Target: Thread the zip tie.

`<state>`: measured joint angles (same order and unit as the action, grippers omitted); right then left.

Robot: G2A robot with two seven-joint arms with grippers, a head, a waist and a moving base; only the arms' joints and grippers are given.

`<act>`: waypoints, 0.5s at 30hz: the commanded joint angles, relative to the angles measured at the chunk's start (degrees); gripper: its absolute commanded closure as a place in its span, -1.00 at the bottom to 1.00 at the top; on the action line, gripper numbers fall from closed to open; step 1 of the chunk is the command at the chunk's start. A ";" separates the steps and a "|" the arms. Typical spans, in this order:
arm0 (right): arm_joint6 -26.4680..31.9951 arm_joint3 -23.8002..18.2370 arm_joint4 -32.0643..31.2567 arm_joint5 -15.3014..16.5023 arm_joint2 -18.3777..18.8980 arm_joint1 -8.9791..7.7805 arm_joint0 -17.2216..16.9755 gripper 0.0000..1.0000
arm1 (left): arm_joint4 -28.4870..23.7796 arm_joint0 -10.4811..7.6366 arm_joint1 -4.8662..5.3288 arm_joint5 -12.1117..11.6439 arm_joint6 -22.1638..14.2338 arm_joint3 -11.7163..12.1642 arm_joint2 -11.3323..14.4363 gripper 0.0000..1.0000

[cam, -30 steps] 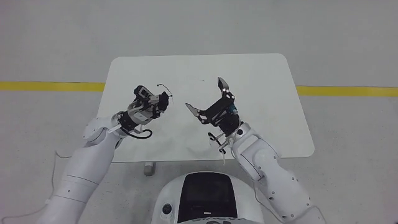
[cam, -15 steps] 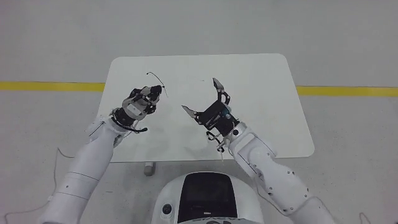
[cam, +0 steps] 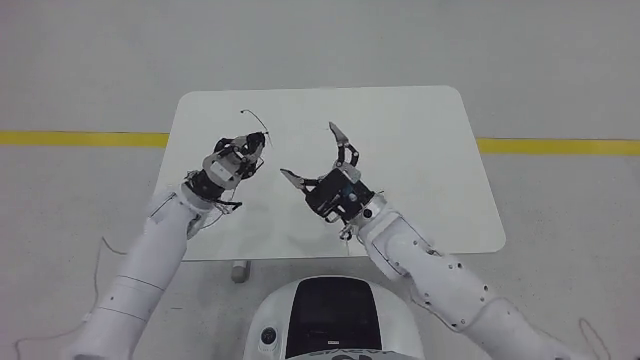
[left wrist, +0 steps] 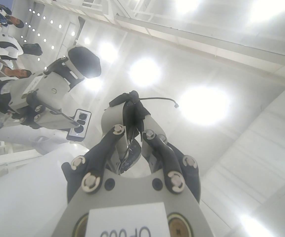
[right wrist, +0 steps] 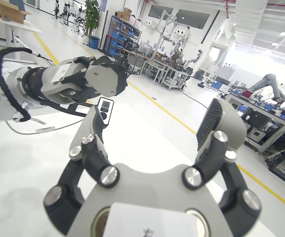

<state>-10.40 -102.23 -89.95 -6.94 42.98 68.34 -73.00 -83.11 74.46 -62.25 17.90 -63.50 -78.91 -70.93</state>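
My left gripper (cam: 254, 143) is shut on a thin black zip tie (cam: 256, 120), held up above the left half of the white table (cam: 420, 120). In the left wrist view the zip tie (left wrist: 157, 99) sticks out sideways from the closed fingertips, its small head at the free end; the gripper (left wrist: 132, 102) pinches the other end. My right gripper (cam: 315, 155) is open and holds nothing, a short way to the right of the left one over the table's middle. In the right wrist view the pads (right wrist: 206, 122) are wide apart, and the left gripper (right wrist: 122, 82) shows farther off, behind and above the left pad.
A yellow floor line (cam: 80, 138) runs behind the table on both sides. A black cable (right wrist: 1, 80) loops off the left wrist. The table surface around both grippers is bare white.
My left gripper has turned and shifted slightly, swinging the zip tie's free end up and back. My right gripper has moved left, closer to the left one, still open.
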 commanded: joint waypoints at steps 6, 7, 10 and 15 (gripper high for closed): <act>-0.72 0.45 0.00 -0.44 -1.63 -0.44 1.45 -1.00 | -2.37 0.60 -0.28 1.31 3.03 -1.10 0.22 1.00; -0.92 0.57 0.00 -0.67 -1.99 -0.52 1.73 -1.00 | -2.57 0.66 -0.30 1.49 3.10 -1.13 0.21 1.00; -1.64 0.99 0.00 -1.53 -3.06 -0.72 2.48 0.00 | -2.90 0.81 -0.36 1.58 3.37 -1.19 0.44 1.00; -1.94 1.49 0.00 -2.12 -4.26 -0.75 3.52 0.20 | -3.02 0.83 -0.36 1.58 3.32 -1.20 0.67 1.00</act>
<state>-12.35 -100.84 -89.95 -9.02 38.87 67.56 -69.64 -86.14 75.30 -62.61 19.48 -60.18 -80.12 -70.25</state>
